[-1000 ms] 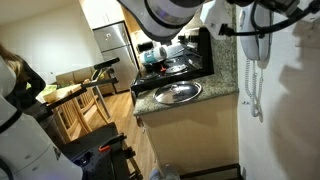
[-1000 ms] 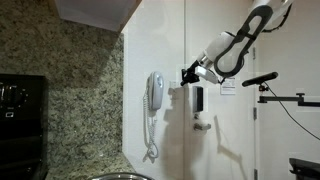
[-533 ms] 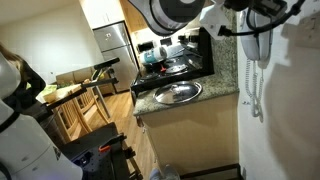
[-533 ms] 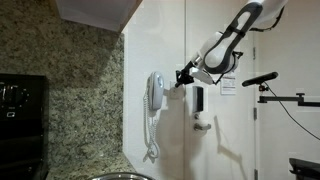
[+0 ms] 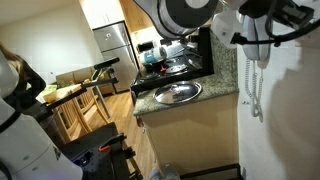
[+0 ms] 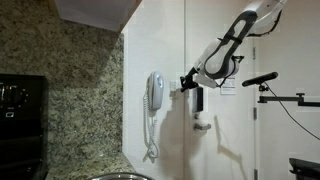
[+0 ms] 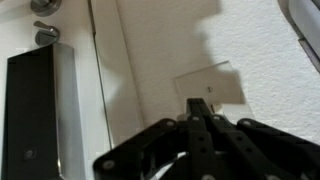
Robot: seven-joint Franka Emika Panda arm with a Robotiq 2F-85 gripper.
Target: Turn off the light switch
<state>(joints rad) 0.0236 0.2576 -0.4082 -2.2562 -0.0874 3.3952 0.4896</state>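
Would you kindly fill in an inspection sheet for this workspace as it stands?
Surface: white textured wall, partly shadowed.
Job's things: light switch, pale plate, directly ahead of the claw.
Clutter: nothing seen.
Grippers: claw shut, tip at the switch; contact unclear.
Cables: coiled cord hanging below the white telephone.
Surroundings: granite counter, metal pot lid.
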